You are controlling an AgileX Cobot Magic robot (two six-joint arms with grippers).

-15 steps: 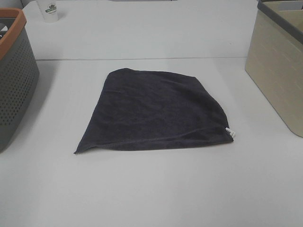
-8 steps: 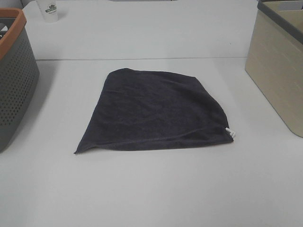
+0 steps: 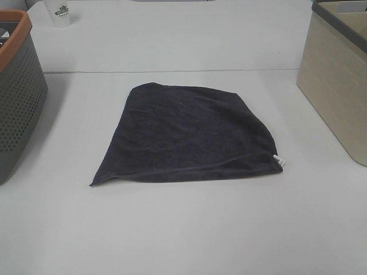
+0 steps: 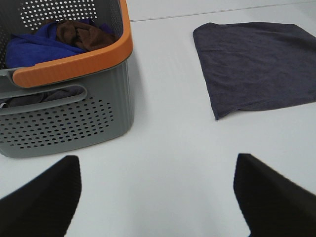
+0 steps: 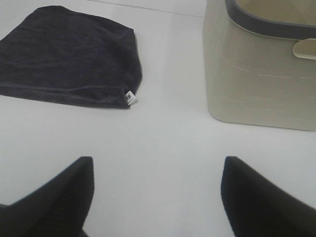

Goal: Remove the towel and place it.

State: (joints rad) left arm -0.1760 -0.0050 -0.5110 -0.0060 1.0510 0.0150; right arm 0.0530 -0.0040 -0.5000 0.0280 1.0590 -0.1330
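The dark charcoal towel [image 3: 186, 134] lies flat on the white table [image 3: 183, 229], mid-table, with a small white tag [image 3: 278, 160] at its front right corner. It also shows in the left wrist view [image 4: 254, 64] and in the right wrist view [image 5: 69, 54]. Neither gripper shows in the exterior high view. My left gripper [image 4: 155, 197] is open and empty over bare table, well short of the towel's front left corner. My right gripper [image 5: 155, 195] is open and empty over bare table, short of the tag corner [image 5: 130, 98].
A grey perforated basket with an orange rim [image 3: 17, 97] stands at the left and holds blue and brown cloths [image 4: 54, 37]. A beige basket with a grey rim [image 3: 338, 74] stands at the right. A white paper cup [image 3: 59, 12] is at the back left.
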